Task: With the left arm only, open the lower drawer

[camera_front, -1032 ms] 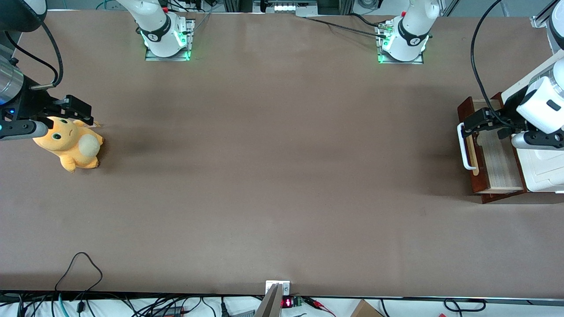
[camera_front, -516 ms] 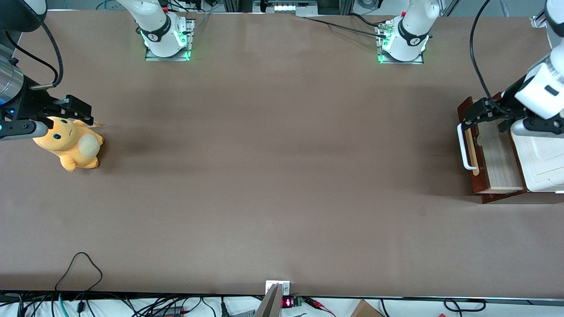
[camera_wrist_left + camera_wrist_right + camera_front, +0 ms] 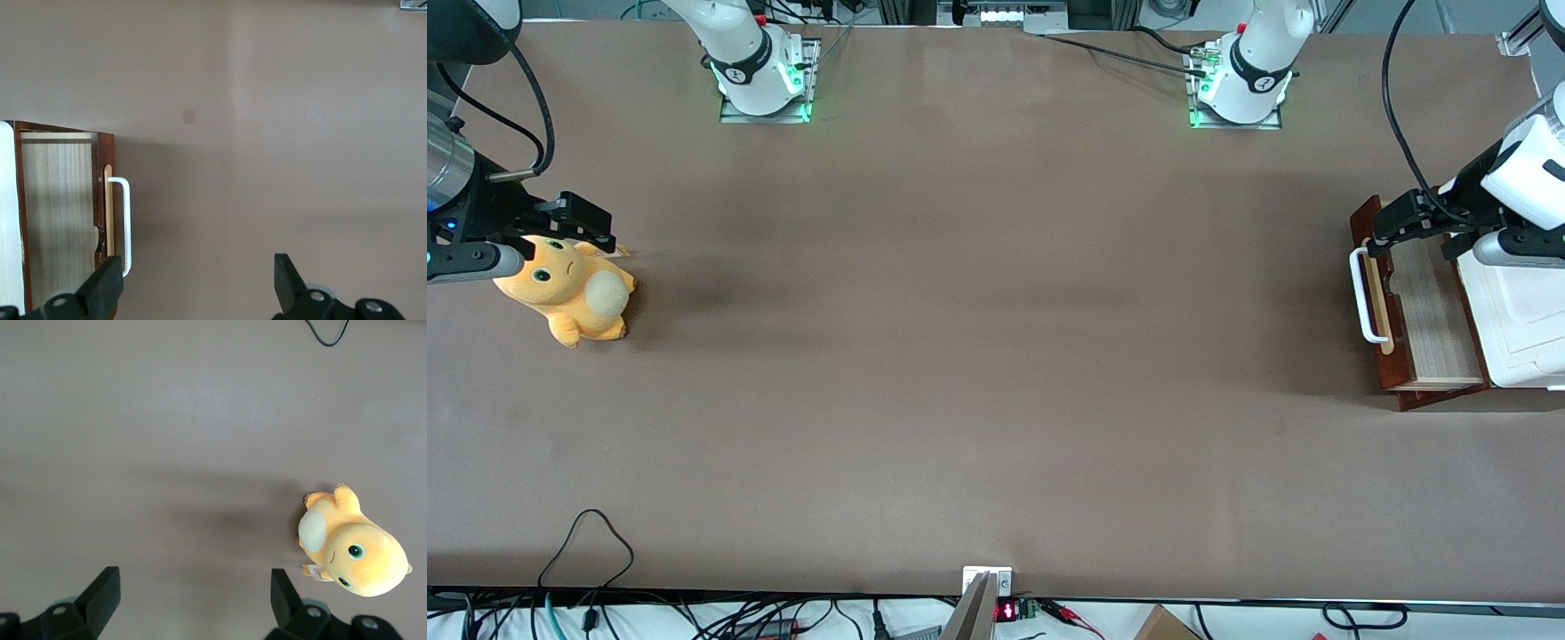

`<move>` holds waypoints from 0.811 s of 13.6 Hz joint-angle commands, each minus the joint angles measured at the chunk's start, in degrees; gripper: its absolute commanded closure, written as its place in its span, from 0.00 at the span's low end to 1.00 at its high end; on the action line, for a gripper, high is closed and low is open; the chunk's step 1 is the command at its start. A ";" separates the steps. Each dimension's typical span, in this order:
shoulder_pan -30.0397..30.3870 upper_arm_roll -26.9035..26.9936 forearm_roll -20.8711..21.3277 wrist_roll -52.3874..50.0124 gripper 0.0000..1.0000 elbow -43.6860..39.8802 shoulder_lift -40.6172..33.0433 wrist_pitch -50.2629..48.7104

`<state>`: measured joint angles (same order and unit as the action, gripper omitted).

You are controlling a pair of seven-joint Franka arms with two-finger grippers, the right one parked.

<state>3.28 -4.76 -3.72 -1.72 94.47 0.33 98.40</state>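
The lower drawer (image 3: 1414,307) is seen pulled out from the white cabinet (image 3: 1525,316) at the working arm's end of the desk (image 3: 978,356), its pale wood inside exposed and its white loop handle (image 3: 1362,298) untouched. The left arm's hand (image 3: 1392,224) is held above the drawer's farther corner, fingers (image 3: 103,287) spread wide, nothing gripped.

The lower drawer (image 3: 1392,298) has a reddish-brown front, white handle (image 3: 1360,298) and pale striped wood inside; the pincer (image 3: 1392,222) is black, the counter (image 3: 978,338) brown.
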 commanded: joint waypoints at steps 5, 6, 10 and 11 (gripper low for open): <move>0.50 -0.34 1.08 -0.04 0.00 -2.01 0.11 -1.89; 0.50 -0.34 1.08 -0.04 0.00 -2.01 0.11 -1.98; 0.50 -0.25 1.08 3.81 0.00 -2.01 0.11 -1.98; 0.50 -0.25 1.08 4.35 0.00 -2.10 0.11 -1.98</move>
<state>3.34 -4.74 -3.67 0.11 93.77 0.33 97.84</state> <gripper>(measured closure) 0.000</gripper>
